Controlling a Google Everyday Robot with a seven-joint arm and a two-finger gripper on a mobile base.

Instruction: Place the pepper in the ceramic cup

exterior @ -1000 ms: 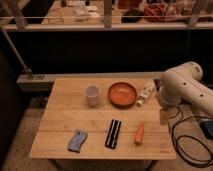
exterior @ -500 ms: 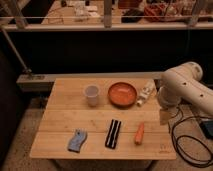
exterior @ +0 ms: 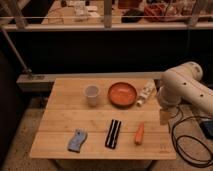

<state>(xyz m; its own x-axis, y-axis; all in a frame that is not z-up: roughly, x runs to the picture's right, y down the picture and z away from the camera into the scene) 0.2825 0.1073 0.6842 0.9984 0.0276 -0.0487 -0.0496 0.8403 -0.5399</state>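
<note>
The pepper (exterior: 139, 133), small, orange-red and tapered, lies on the wooden table (exterior: 60, 120) near its front right. The ceramic cup (exterior: 91, 95), whitish and upright, stands at the back left of centre. My white arm (exterior: 181, 89) reaches in from the right, and the gripper (exterior: 164, 117) hangs at the table's right edge, pointing down. It is above and to the right of the pepper and far from the cup. It is open and nothing is in it.
A round orange plate (exterior: 122, 94) sits right of the cup, with a small white bottle (exterior: 145, 93) beside it. A black flat object (exterior: 114, 133) and a blue-grey object (exterior: 77, 140) lie near the front edge. Cables (exterior: 192, 147) trail on the floor at right.
</note>
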